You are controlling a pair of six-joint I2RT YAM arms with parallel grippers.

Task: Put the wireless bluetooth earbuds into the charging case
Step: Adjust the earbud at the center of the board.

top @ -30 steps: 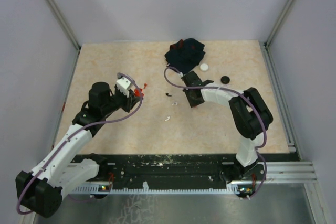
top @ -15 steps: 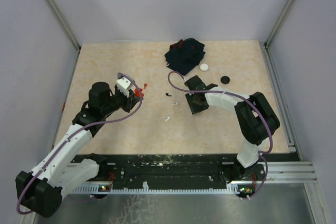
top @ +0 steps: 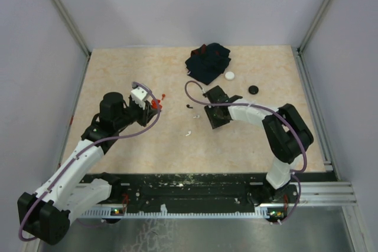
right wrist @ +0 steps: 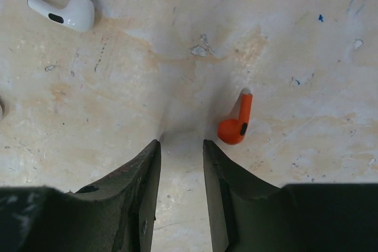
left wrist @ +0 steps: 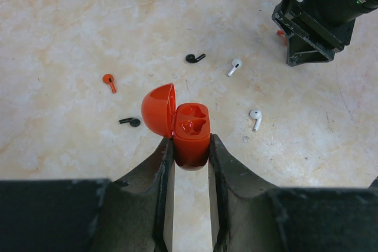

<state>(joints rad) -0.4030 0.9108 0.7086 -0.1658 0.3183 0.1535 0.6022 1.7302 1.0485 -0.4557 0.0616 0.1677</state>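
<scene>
Left wrist view first: your left gripper (left wrist: 191,146) is clamped on the orange-red charging case (left wrist: 192,131), held above the table (left wrist: 53,33). Its lid (left wrist: 158,109) is swung open to the left and both wells are bare. Keep that hold level with the mouth facing up, since it is where the pieces must land.

On the table beyond it, from left to right, lie the left orange earbud (left wrist: 108,79), the near black earbud (left wrist: 131,122), the far black earbud (left wrist: 195,58), the far white earbud (left wrist: 235,66) and the near white earbud (left wrist: 255,116). All are apart from one another.

Right wrist view: your right gripper (right wrist: 180,143) is low over the table, its 2 fingers a little apart with nothing between them. The right orange earbud (right wrist: 236,123) lies just outside the right-hand finger, not in the gap.

The step in hand looks like picking that piece, the colour match for the case. Widen the fingers and shift sideways until the bulb sits squarely between them. Then close gently on the bulb rather than the thin stem, which could flick away. Lift straight up so you can line the stem up with 1 well.
</scene>
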